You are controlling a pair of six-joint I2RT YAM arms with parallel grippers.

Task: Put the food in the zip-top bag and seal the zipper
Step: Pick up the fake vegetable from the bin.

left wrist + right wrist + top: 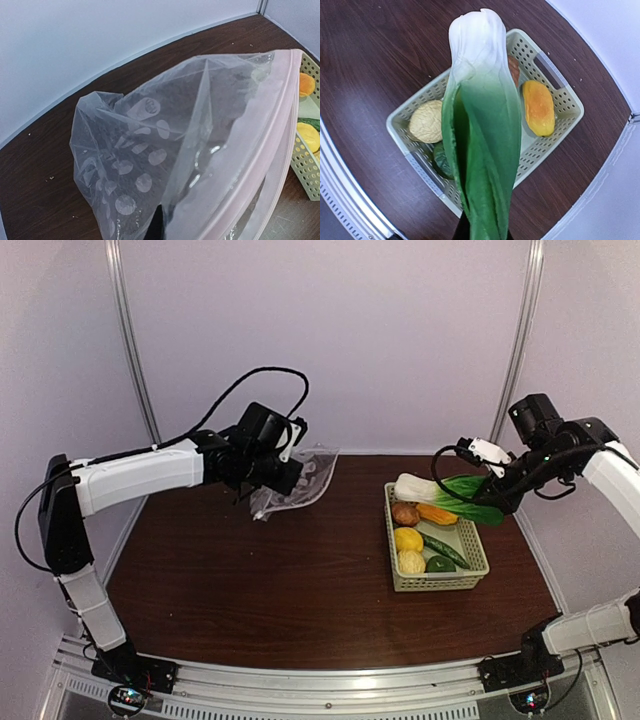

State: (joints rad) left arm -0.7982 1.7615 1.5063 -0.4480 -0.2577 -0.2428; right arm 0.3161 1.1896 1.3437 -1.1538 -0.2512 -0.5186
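Observation:
My left gripper (283, 472) is shut on the clear zip-top bag (297, 485) and holds it up above the far left of the table; the bag fills the left wrist view (165, 150), its pinkish zipper strip (280, 125) running down the right side. My right gripper (497, 492) is shut on the leafy green bok choy (450, 490) and holds it above the basket (470, 575); it shows white-stemmed in the right wrist view (480, 125). A lemon, an orange piece (437, 513), a brown round one (404, 513), a cucumber (443, 548) and a pepper (440, 564) lie in the basket.
The pale green lattice basket (400, 120) stands on the brown table right of centre. White walls enclose the back and sides. The arm bases sit on the metal rail at the near edge.

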